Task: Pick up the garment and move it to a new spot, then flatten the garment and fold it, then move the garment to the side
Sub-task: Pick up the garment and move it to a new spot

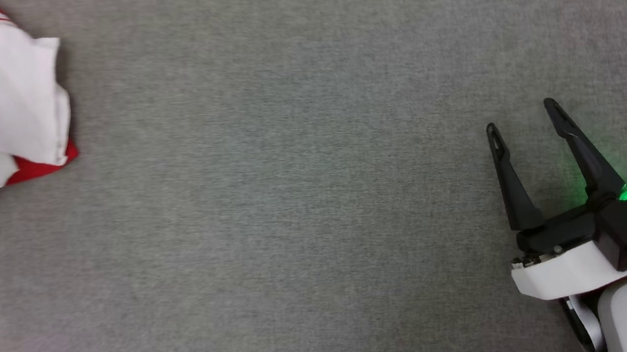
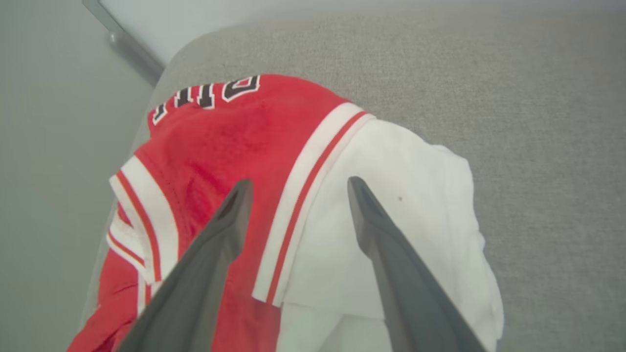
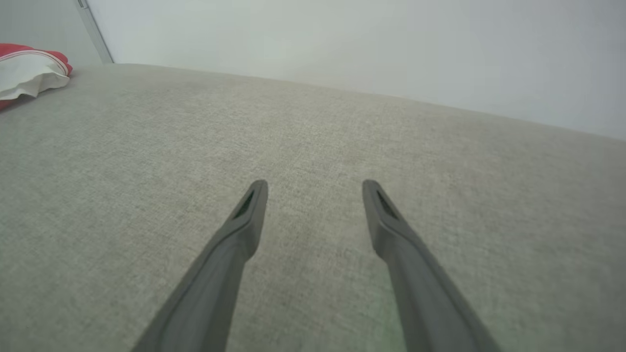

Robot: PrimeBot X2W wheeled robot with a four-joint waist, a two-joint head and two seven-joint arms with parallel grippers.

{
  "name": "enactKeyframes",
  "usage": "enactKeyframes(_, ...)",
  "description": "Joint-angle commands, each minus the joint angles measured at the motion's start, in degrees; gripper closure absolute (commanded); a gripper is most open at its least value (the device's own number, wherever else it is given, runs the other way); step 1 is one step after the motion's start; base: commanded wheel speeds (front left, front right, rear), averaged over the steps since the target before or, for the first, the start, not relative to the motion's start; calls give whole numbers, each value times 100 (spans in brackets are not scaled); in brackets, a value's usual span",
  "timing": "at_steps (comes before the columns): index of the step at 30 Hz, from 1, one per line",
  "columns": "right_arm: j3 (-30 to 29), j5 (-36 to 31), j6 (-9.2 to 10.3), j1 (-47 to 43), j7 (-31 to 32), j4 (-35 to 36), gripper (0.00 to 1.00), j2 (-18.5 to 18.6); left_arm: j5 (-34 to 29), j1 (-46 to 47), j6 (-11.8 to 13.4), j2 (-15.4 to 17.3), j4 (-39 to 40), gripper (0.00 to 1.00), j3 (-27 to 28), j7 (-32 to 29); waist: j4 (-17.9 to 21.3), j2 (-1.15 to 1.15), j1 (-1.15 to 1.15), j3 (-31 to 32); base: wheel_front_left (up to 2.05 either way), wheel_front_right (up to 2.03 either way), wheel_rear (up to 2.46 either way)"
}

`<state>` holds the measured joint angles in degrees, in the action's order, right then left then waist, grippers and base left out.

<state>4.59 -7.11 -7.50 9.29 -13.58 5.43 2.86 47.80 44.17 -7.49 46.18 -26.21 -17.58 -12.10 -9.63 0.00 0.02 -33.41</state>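
Garment [image 1: 4, 99] is seen bunched upper left, left tool [image 2: 298, 188] spread open over it; right tool [image 1: 521, 116] held open lower right.

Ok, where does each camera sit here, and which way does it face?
Head view: on the head, looking down at the grey surface, garment at its upper left; the right tool shows lower right, open.
Left wrist view: on the left wrist, looking along the open left tool onto the garment.
Right wrist view: on the right wrist, looking across the surface toward a pale wall, own fingers apart.
Shared: all three show the garment.
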Motion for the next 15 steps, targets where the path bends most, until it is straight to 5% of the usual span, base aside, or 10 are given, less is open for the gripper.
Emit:
enactKeyframes(1,48,-51,2,80,-33,44,0,3,384,147,10,172,-22,0,-156,-366,229,0,-2,-247,0,0,0)
enactKeyframes(6,40,-34,2,89,-35,47,0,7,1324,408,10,676,-21,0,-640,-1428,345,0,-2,-468,0,0,0)
enactKeyframes(12,150,-160,2,96,-32,-60,0,13,1821,569,10,746,-180,0,-1209,-2122,364,0,-2,-616,0,0,0)
enactKeyframes(13,160,-161,2,116,-34,-69,0,13,1873,573,9,734,-216,20,-1315,-2211,366,0,-2,-633,0,0,0)
enactKeyframes(14,168,-160,2,142,-36,-80,0,13,1932,585,9,712,-233,74,-1401,-2255,365,0,-2,-645,0,0,0)
enactKeyframes(15,172,-159,2,162,-33,-94,0,13,1979,605,9,689,-239,100,-1470,-2267,364,0,-2,-651,0,0,0)
